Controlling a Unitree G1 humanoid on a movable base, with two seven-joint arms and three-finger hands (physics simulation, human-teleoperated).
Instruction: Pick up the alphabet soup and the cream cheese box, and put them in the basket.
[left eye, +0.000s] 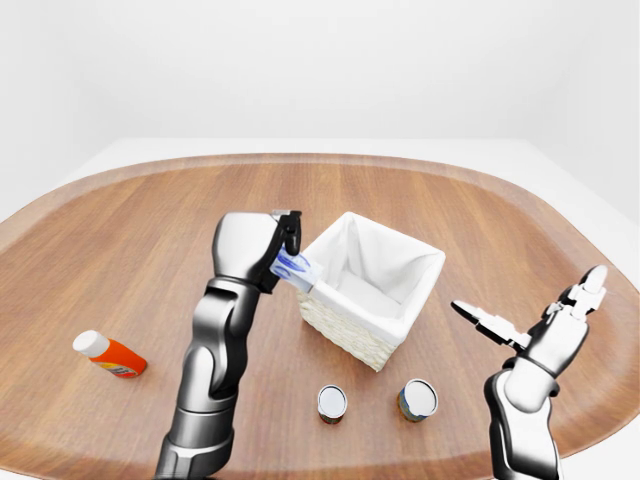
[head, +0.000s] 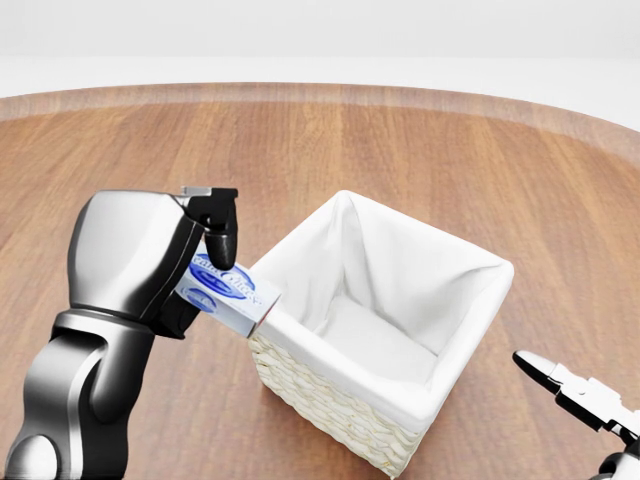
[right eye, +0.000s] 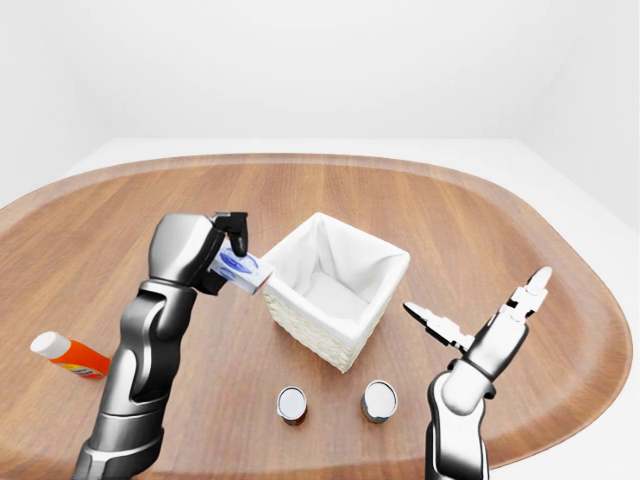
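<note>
My left hand (head: 190, 262) grips the cream cheese box (head: 228, 291) against the basket (head: 455, 385) rim (right hand (left eye: 535, 325) splayed open).

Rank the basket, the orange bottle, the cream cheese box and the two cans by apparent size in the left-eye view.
1. Basket, largest by far.
2. Orange bottle.
3. The two cans, the right one larger than the left.
4. Cream cheese box shows smallest, but the left hand hides part of it.

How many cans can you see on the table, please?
2: one can below the basket in the left-eye view, the other can just right of it. None appears hidden.
</note>
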